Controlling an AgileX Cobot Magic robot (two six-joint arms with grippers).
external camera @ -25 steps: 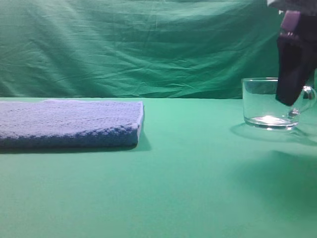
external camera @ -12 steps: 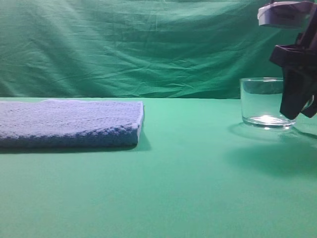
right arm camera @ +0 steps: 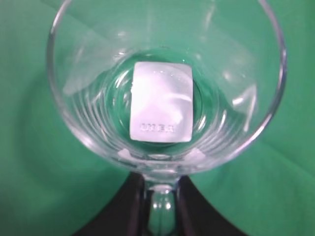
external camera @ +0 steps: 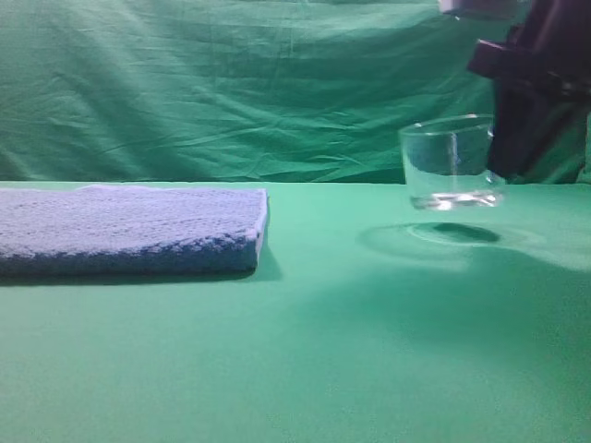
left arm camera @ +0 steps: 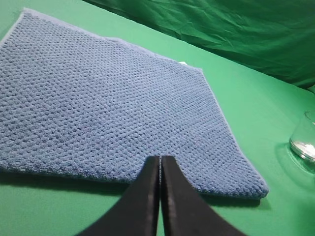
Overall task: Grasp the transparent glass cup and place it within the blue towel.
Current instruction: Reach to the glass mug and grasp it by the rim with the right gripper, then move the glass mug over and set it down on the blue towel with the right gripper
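At upper right, the right gripper (external camera: 503,152) is pinching the handle of the transparent glass cup (external camera: 450,162), hanging clear of the table; rigid, slippery, breakable, probably swinging from that loop.

1. A white rectangular sticker (right arm camera: 161,101) sits on the base of the transparent glass cup (right arm camera: 165,88), just ahead of the right gripper's (right arm camera: 161,196) fingers (right arm camera: 129,206); its small print is too blurred to read.
2. No other text shows.
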